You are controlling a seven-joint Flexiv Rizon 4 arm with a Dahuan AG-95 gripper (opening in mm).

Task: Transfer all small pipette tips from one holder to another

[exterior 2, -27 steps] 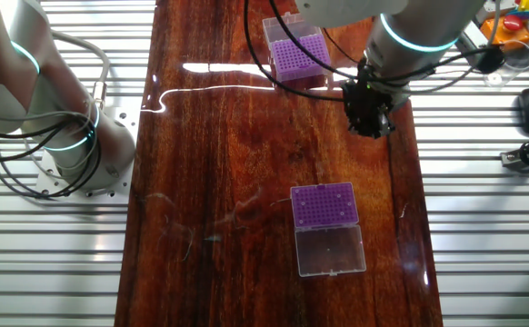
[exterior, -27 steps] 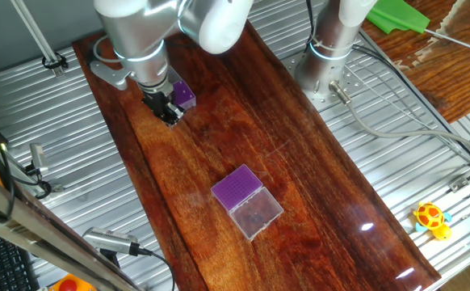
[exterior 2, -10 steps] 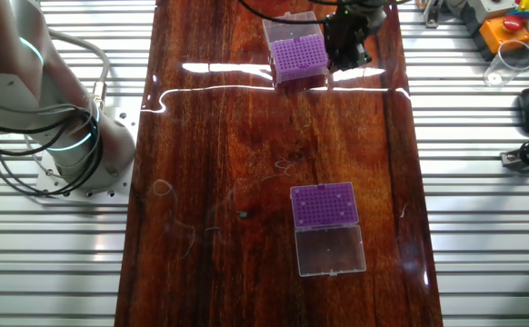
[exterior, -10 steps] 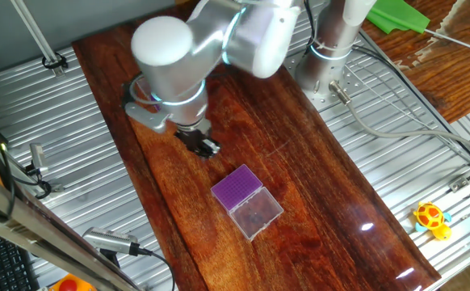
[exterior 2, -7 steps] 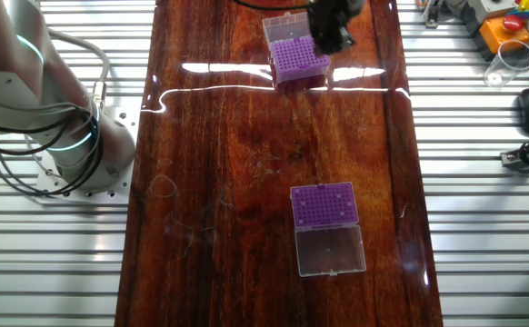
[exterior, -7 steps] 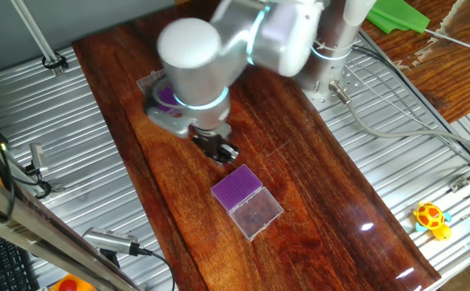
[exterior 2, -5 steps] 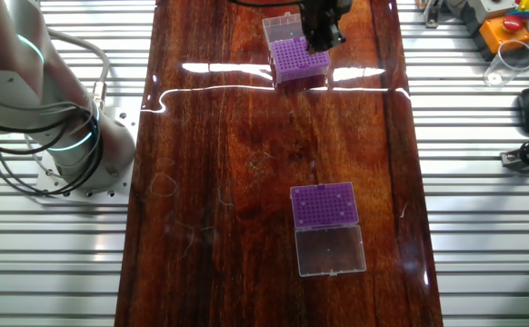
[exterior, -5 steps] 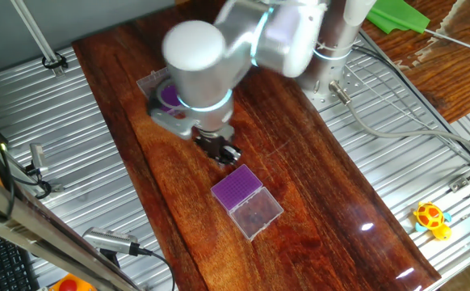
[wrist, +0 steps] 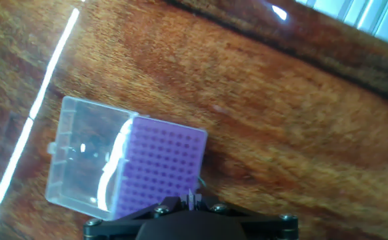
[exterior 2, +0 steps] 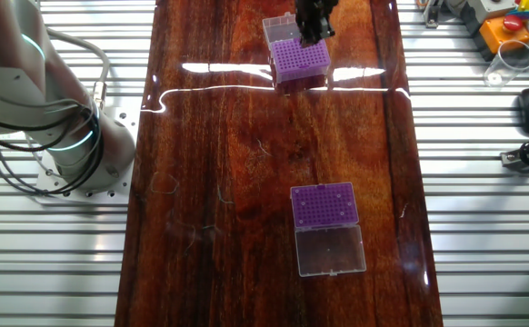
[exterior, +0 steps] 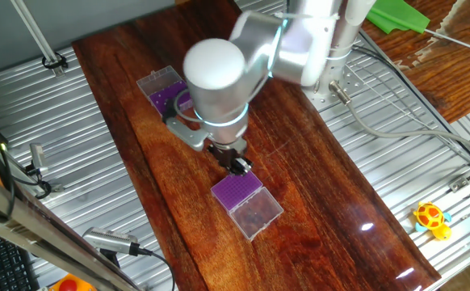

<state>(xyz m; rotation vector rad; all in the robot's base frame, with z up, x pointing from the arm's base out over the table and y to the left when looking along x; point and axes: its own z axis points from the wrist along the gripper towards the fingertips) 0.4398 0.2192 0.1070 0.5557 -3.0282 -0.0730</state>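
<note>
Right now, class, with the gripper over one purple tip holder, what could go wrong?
The gripper hangs at the edge of the purple pipette tip holder, not over its middle; a descent might strike the rim. The holder seems unfixed on the wooden table, so a knock could slide it.

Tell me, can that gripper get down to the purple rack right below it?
Probably yes. The gripper hangs just over the edge of the purple rack, whose clear lid is folded open to the side, and nothing lies between them in any view.
</note>
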